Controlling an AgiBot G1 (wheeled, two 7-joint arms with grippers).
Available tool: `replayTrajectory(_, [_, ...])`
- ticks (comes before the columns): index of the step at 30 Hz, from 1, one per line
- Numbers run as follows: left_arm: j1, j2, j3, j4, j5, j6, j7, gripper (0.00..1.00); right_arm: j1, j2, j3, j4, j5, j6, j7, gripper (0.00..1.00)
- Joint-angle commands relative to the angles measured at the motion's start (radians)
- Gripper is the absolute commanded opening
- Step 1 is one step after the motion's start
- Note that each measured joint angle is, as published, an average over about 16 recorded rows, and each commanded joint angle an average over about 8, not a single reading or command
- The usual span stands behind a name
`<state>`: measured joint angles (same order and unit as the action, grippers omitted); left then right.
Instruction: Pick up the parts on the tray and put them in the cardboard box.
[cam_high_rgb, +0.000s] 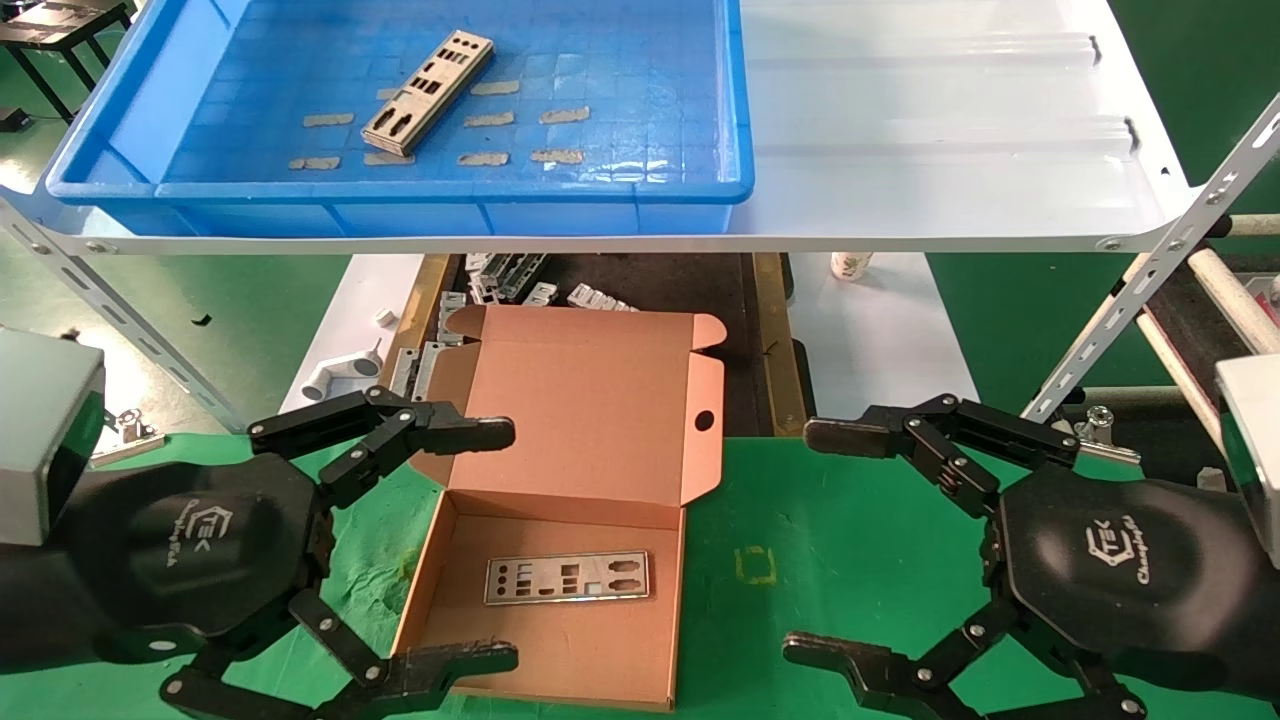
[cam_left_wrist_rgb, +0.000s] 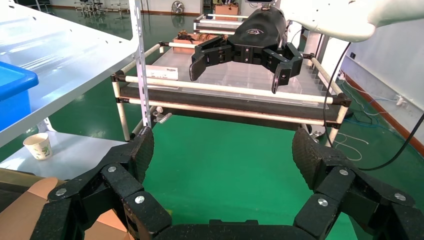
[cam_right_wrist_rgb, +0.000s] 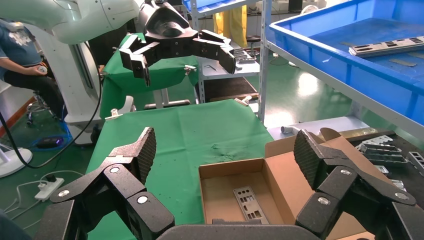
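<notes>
A stack of silver punched parts (cam_high_rgb: 428, 92) lies slanted on the floor of the blue tray (cam_high_rgb: 400, 188) on the upper shelf; it also shows in the right wrist view (cam_right_wrist_rgb: 387, 46). Another part (cam_high_rgb: 567, 577) lies flat inside the open cardboard box (cam_high_rgb: 640, 420) on the green cloth, seen too in the right wrist view (cam_right_wrist_rgb: 251, 203). My left gripper (cam_high_rgb: 508, 545) hangs open at the box's left side, empty. My right gripper (cam_high_rgb: 815, 545) is open and empty to the right of the box, above the green cloth. Each wrist view shows the other arm's gripper farther off.
A glossy white ribbed shelf sheet (cam_high_rgb: 950, 130) holds the tray. Below it lie grey metal brackets (cam_high_rgb: 520, 285), a white pipe fitting (cam_high_rgb: 340, 375) and a paper cup (cam_high_rgb: 850, 265). A slotted metal strut (cam_high_rgb: 1150, 280) slants at the right beside a pipe rack (cam_left_wrist_rgb: 225, 90).
</notes>
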<state>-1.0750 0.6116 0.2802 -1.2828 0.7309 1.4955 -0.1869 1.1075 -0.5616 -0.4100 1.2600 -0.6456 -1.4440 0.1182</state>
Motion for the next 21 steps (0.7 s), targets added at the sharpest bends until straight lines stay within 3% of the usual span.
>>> replayTrajectory(1, [0.0,0.0,0.0,0.0,0.0,0.0,0.0,1.0,0.0,0.0,0.0,0.0,0.0,0.0,0.0,1.0])
replayTrajectory(13, [0.0,0.0,0.0,0.0,0.0,0.0,0.0,1.0,0.0,0.0,0.0,0.0,0.0,0.0,0.0,0.99])
replayTrajectory(21, [-0.001,0.002,-0.001,0.004,0.001,-0.007,-0.001,1.0,0.0,0.0,0.0,0.0,0.0,0.0,0.0,0.01])
